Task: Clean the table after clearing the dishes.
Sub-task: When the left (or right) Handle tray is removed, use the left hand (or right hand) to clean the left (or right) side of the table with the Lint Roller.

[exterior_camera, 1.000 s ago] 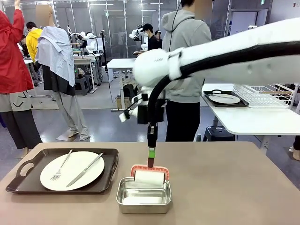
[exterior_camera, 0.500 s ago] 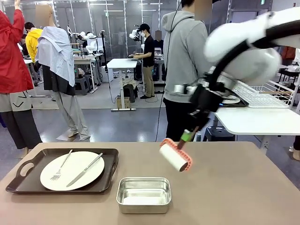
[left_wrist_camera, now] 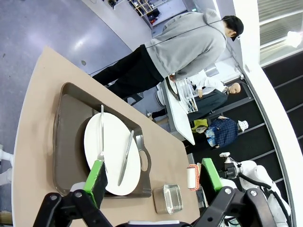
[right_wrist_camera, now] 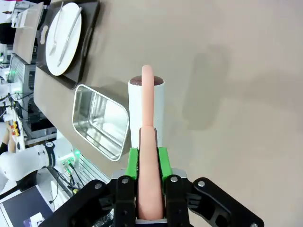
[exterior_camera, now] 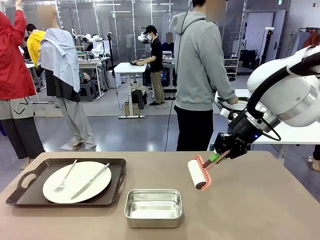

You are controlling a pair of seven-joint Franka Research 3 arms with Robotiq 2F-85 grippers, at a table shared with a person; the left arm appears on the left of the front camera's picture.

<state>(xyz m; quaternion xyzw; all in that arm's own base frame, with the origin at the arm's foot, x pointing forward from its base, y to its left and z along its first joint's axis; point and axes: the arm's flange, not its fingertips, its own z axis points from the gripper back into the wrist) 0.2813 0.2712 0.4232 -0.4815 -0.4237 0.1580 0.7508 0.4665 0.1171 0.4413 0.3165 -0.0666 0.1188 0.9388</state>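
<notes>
the table (exterior_camera: 260,210) is a broad matte brown top with rounded corners, standing on a glossy grey floor (exterior_camera: 125,132) in a workshop hall with glass partitions and more work tables behind. a person (exterior_camera: 200,65) in a grey hoodie and black trousers stands just past the far edge, turned toward a white table (exterior_camera: 280,134) that carries a wire rack (left_wrist_camera: 185,90).

toward the left edge lies a dark brown handled tray (exterior_camera: 27,194) holding a round white plate (exterior_camera: 95,192). a fork (exterior_camera: 65,178) and a knife (exterior_camera: 90,181) lie side by side on the plate. a small rectangular steel pan (exterior_camera: 153,221) sits by the near edge at the middle, just right of the tray and apart from it.

the right gripper (exterior_camera: 216,156) hangs right of the middle, toward the far edge, its green pads (right_wrist_camera: 133,163) pressed tight on the coral handle of a lint roller (exterior_camera: 197,173). the white roll is tilted and held off the tabletop, with its shadow apart from it in the right wrist view. the left gripper (left_wrist_camera: 154,172) has its fingers spread wide with nothing between them, looking down on the tray.
</notes>
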